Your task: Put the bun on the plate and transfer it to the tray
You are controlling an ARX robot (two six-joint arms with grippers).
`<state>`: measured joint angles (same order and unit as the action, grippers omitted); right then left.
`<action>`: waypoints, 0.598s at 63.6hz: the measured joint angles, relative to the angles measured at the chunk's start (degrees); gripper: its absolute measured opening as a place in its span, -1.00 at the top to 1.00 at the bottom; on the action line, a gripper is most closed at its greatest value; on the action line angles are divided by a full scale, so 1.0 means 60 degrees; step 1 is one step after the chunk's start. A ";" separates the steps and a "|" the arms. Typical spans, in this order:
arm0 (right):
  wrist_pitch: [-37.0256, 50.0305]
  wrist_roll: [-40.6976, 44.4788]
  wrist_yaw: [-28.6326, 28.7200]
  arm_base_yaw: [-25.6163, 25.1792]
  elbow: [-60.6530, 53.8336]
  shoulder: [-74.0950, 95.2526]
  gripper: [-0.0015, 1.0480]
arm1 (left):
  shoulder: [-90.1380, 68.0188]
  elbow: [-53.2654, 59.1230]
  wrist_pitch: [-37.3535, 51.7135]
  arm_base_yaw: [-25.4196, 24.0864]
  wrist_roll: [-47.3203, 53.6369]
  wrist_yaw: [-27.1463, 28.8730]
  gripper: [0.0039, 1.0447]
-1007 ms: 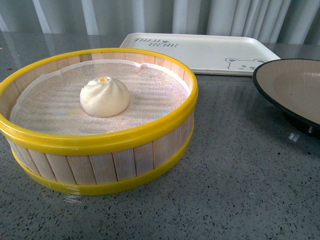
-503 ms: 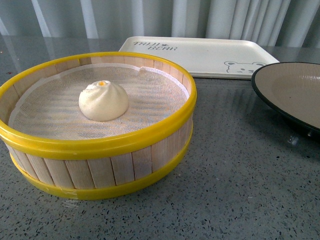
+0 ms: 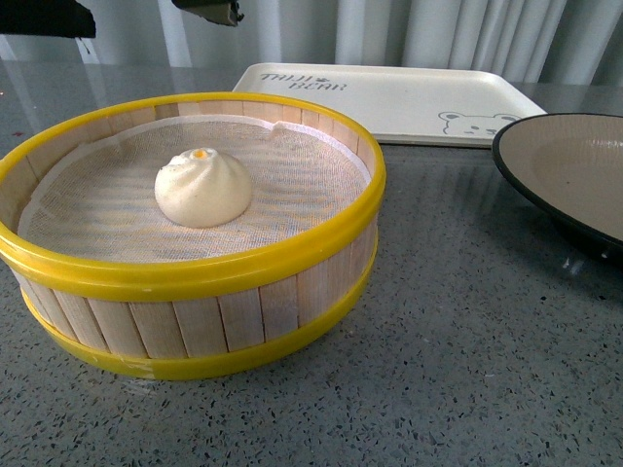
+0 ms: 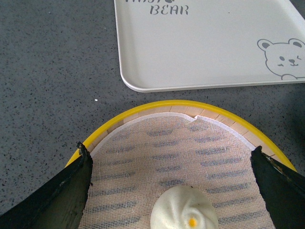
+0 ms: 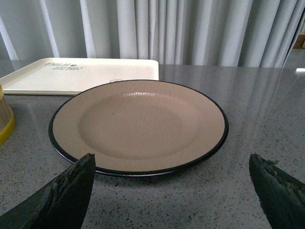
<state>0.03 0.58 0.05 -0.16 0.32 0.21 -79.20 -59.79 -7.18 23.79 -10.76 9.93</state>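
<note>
The grey speckled tabletop (image 3: 467, 370) carries everything. Biggest on it is the round basket (image 3: 195, 277), wooden slats between yellow bands. It stands nearest my body, to the left, and is lined with a white mesh cloth (image 3: 292, 185). Just beyond its far rim lies the cream tray (image 3: 409, 97), flat, with dark lettering and a bear face at one corner. The plate (image 3: 569, 165), black-rimmed and tan inside, stands to the right of the basket, apart from it and near the tray's right end.

My left hand (image 4: 170, 151) hangs above the basket, pointing down. Its two black fingers (image 4: 62, 191) are spread wide, wider than the bun, and grip nothing. In the front view only their dark ends show at the upper edge, well above the basket's far left rim. My right hand (image 5: 171, 160) is held low and level just over the tabletop, aimed at the plate. Its fingers (image 5: 62, 195) are wide apart on either side of the near rim, clear of the plate, and hold nothing.

The bun (image 3: 202, 190) sits upright on the cloth in the basket, a little left of centre. It lies below the gap between my left fingers, touched by neither hand, with a small orange dot (image 3: 200, 154) at its peak
</note>
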 joint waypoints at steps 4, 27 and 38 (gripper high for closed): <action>0.0000 0.0000 0.0004 0.0000 0.0000 0.0000 -0.83 | 0.0102 0.0000 -0.0055 0.0051 0.0084 0.0011 -0.88; 0.0000 0.0000 0.0000 0.0000 0.0000 0.0000 -0.83 | -0.0193 0.0240 -0.0204 0.0517 0.1359 0.0178 -0.88; 0.0000 0.0000 0.0004 0.0000 0.0000 0.0000 -0.83 | -0.0372 0.0240 -0.0262 0.0521 0.1574 0.0317 -0.88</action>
<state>0.03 0.58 0.08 -0.16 0.32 0.21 -81.43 -58.35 -8.75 26.92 -1.32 11.84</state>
